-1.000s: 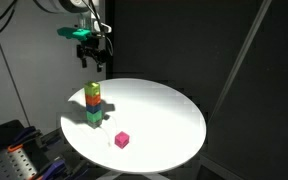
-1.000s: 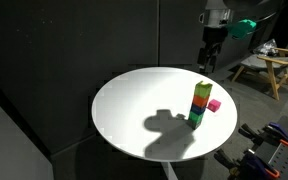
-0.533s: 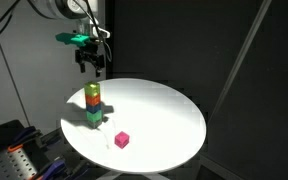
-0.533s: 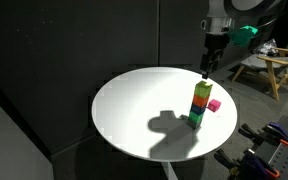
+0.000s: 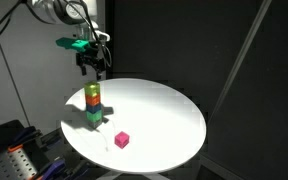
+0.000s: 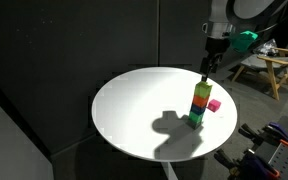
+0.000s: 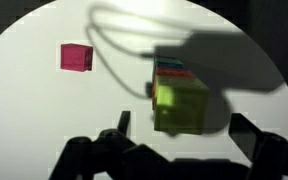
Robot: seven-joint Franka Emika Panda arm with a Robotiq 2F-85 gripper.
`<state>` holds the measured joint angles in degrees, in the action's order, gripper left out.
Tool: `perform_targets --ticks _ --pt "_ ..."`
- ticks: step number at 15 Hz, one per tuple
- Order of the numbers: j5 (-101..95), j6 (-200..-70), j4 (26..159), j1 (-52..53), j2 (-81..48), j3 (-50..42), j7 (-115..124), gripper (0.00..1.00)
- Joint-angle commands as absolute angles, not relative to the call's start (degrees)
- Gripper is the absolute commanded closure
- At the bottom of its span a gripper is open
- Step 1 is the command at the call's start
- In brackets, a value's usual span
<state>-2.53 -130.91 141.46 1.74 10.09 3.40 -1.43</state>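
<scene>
Around the scene, hung with black curtain on some sides only; showed only a wooden armchair off at one edge in an exterior view, plus low clutter beside the table, too small to name. Held at its middle a round white table, matte and mostly bare in both exterior views, darkened across the centre by the arm's shadow. Took in the Panda arm from above, with the Robotiq gripper pointed straight down, jaws spread wide and pinching nothing. Hung just above the block tower, clear of it and touching nothing. Framed, in the wrist view, the tower's yellow-green top block between the two dark fingers. Stood upright and fairly square near the table's edge, several coloured blocks high; exact count not clear. Judged mostly built on that showing: stacked so far, but not finished. Left one pink cube lying loose on the tabletop near the tower's foot, apart from it, not yet picked up or placed on top.
</scene>
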Motion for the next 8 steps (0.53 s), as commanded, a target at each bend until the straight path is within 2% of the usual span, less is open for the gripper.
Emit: perform_targets --ticks 1,8 --pt "-2.9 -133.3 143.4 1.9 11.0 3.0 -1.2 0.00" --pt "-2.9 -136.1 144.6 2.0 10.2 3.1 -1.0 0.00"
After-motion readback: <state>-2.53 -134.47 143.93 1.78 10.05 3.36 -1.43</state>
